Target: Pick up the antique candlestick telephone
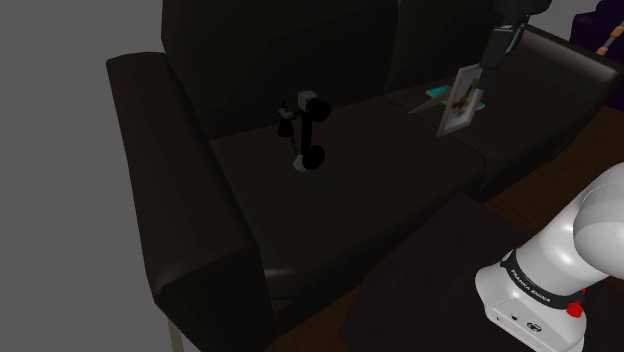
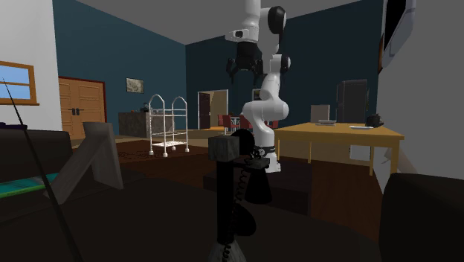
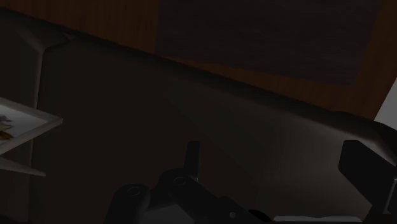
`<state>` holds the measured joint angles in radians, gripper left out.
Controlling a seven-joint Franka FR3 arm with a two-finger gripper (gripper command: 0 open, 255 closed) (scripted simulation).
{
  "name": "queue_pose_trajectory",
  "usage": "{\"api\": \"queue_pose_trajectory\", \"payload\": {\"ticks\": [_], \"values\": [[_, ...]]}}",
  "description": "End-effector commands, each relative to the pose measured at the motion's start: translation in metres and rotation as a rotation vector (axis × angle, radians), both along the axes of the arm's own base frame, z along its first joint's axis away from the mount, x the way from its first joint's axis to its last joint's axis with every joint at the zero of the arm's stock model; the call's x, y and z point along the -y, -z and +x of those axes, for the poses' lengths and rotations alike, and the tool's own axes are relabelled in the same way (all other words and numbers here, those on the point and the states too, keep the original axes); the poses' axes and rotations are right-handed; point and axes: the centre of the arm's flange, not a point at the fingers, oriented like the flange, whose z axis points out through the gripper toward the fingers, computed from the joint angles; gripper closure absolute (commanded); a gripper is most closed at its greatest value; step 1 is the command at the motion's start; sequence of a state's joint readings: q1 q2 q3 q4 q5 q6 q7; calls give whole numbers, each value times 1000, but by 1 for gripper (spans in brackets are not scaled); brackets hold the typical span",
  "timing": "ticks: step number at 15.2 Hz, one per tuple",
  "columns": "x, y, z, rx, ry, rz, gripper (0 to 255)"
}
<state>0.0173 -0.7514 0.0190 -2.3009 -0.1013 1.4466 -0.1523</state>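
Candlestick telephone (image 1: 306, 130): black, upright on the seat of the dark sofa (image 1: 200, 230). It stands on the cushion next to the armrest (image 1: 165, 160), about mid-cushion and clear of the backrest. There is a grey block at its top, and the round base rests on the cushion. Nothing touches it.

Picture frame (image 1: 462, 100): on the sofa's other seat cushion, propped at a tilt. A flat teal item (image 1: 432, 93) lies just beside it on the same cushion.

Gripper (image 2: 244, 71): high above the sofa, over the telephone's end and well apart from the telephone. The fingers (image 2: 231, 71) point down and stand apart, with nothing between them (best read from the second exterior view).

White arm (image 1: 590, 230): rises from the dark stand (image 1: 430, 290) in front of the sofa, on a wooden floor (image 1: 560, 170).
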Motion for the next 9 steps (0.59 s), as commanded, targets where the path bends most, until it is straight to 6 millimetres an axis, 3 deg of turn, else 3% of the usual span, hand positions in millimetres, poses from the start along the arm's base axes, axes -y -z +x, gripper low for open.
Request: {"api": "queue_pose_trajectory", "payload": {"ticks": [1,9], "values": [[0,0,0,0,0,0,0],[-24,42,89,25,6,19,0]]}}
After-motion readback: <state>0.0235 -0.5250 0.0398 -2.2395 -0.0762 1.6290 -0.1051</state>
